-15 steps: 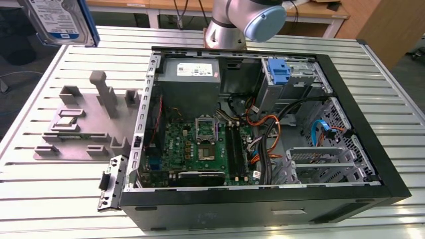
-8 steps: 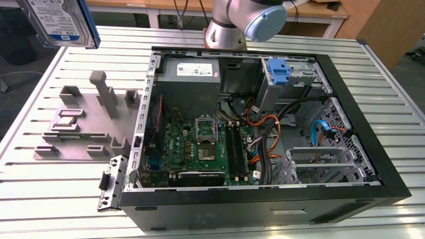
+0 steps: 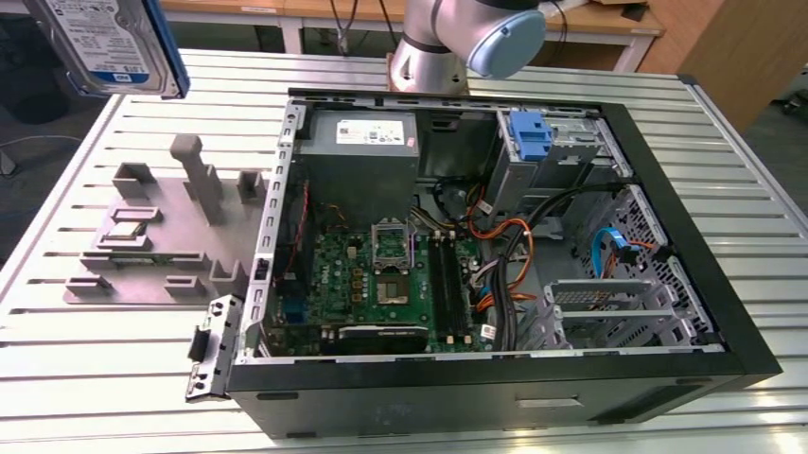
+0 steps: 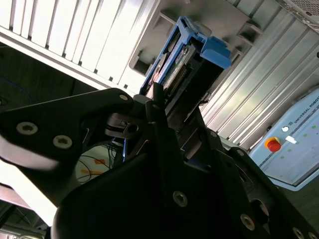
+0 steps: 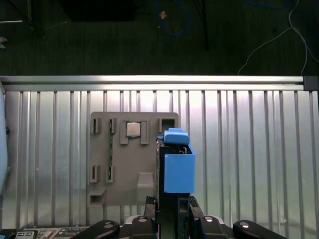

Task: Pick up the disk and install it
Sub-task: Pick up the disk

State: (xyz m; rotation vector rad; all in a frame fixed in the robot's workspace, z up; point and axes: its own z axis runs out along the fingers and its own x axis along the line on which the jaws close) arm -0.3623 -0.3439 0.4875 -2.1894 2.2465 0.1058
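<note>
A slatted metal table (image 3: 127, 378) carries everything. On it lies an open black computer case (image 3: 442, 397) with its side off, green motherboard (image 3: 378, 274) face up. The arm (image 3: 467, 38) rises just beyond the case at twelve o'clock in the exterior view. Inside the case, a grey metal box (image 3: 360, 142) with a white sticker sits toward eleven o'clock and a narrow blue latch piece (image 3: 531, 137) toward one o'clock. At nine o'clock from the case, beside it on the table, is a grey parts fixture (image 3: 151, 236) with a small square chip (image 3: 127, 230) in one pocket.

The disk (image 3: 108, 43) is off the table, raised in the air at about ten o'clock from the case, label facing the camera, blue bracket along its edge. In the first wrist view the gripper (image 5: 173, 205) is clenched on the disk (image 5: 178, 172) – the fingers grasp it edge-on above the fixture
</note>
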